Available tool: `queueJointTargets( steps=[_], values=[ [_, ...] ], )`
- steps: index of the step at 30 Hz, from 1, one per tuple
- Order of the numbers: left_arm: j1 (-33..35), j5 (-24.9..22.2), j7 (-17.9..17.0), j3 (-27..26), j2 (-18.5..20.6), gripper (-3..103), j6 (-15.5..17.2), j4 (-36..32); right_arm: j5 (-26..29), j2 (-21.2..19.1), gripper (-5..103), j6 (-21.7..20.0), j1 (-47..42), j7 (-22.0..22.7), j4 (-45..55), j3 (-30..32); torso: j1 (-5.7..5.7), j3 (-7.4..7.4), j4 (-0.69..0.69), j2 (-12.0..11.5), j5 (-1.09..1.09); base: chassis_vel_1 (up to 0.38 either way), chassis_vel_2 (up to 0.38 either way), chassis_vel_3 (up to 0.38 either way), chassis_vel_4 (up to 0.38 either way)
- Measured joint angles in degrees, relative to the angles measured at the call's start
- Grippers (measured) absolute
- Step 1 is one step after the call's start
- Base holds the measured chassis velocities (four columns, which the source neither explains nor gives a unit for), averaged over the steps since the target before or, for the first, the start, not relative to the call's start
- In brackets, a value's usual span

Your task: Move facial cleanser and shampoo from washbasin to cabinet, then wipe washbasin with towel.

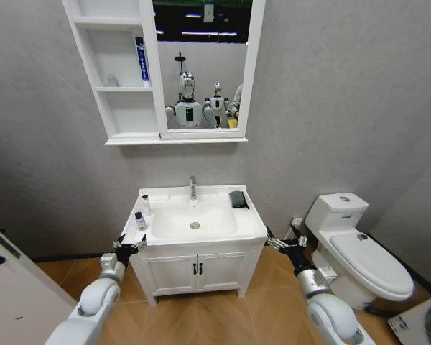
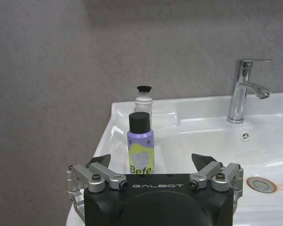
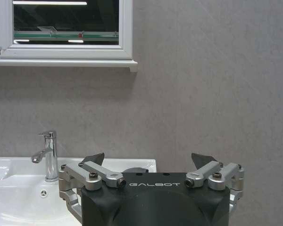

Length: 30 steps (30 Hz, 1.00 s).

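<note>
From the head view, the washbasin [image 1: 253, 228] sits on a floor cupboard [image 1: 197, 269] below the wall cabinet [image 1: 111, 72], whose middle shelf already carries a blue-and-white tube [image 1: 141, 61]. 2 bottles stand on the basin's left rim: a purple bottle [image 1: 140, 221] near the front and a small white bottle [image 1: 146, 204] behind it, both within easy reach of the left arm. The folded dark towel [image 1: 237, 199] lies on the back right corner, kept clear of the bowl and beside the faucet [image 1: 193, 188]. The left hand [image 1: 129, 246] hangs just off the basin's front left corner, the right hand [image 1: 287, 244] off its front right corner, both low and empty. In the left wrist view, the left hand [image 2: 153, 162] is released, fingers spread wide and lined up on the purple bottle [image 2: 140, 143], apart from it, which looks like an approach for a grasp. In the right wrist view, the right hand [image 3: 151, 160] is also released and holds nothing, facing the wall above the basin's right end [image 3: 132, 165], apparently waiting.
</note>
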Motion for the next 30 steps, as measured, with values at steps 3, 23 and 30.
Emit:
queueJointTargets(
  steps=[3,23,30],
  values=[
    [-3.9,-0.1,0.0,1.5,-0.2,97,-0.3,3.8,0.0,-0.2,100,0.0,0.3,0.0,-0.9,0.0,0.0,0.0,0.0,0.0,0.0,0.0,0.0,0.0,0.0],
    [-15.4,0.4,1.4,6.5,-2.5,92,-2.7,18.1,0.7,-0.3,100,0.0,1.0,0.3,-3.2,1.0,0.0,0.0,0.0,0.0,-0.01,0.0,0.0,0.0,0.0],
    [-15.6,0.6,3.5,5.4,-2.8,68,-4.5,19.7,0.7,0.0,100,0.1,0.4,0.6,-2.7,1.4,-0.01,-0.01,0.0,0.0,-0.01,0.0,0.0,0.0,0.0]
  ],
)
